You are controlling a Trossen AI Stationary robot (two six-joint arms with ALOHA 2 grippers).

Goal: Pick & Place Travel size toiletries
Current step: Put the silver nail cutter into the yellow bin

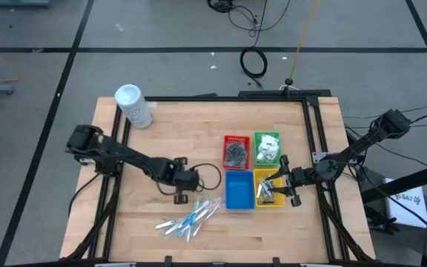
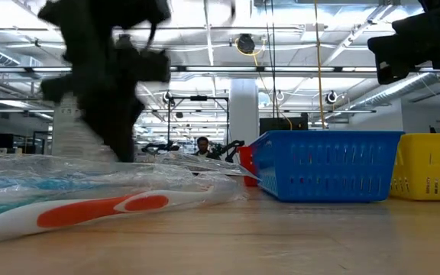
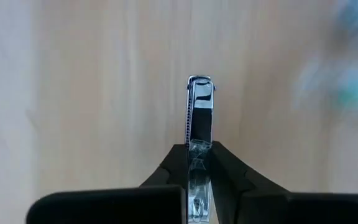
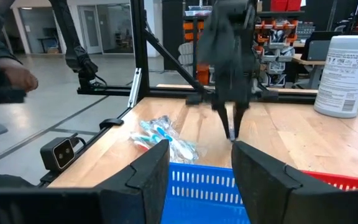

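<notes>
Wooden table (image 1: 154, 222) w/ 4 small trays at its right-centre: red (image 1: 236, 151), green (image 1: 267, 147), blue (image 1: 239, 190), yellow (image 1: 270, 190). Left gripper (image 1: 181, 194) is low near the table's middle, fingers pinched shut on 1 clear-wrapped nail clipper. Wrapped sticks (image 1: 190, 217) lie heaped just beside it, toward the front edge. Right gripper (image 1: 282, 188) hovers over the yellow tray, fingers about 1/2 apart, nothing visibly held. White tub (image 1: 133, 105) at back left.
</notes>
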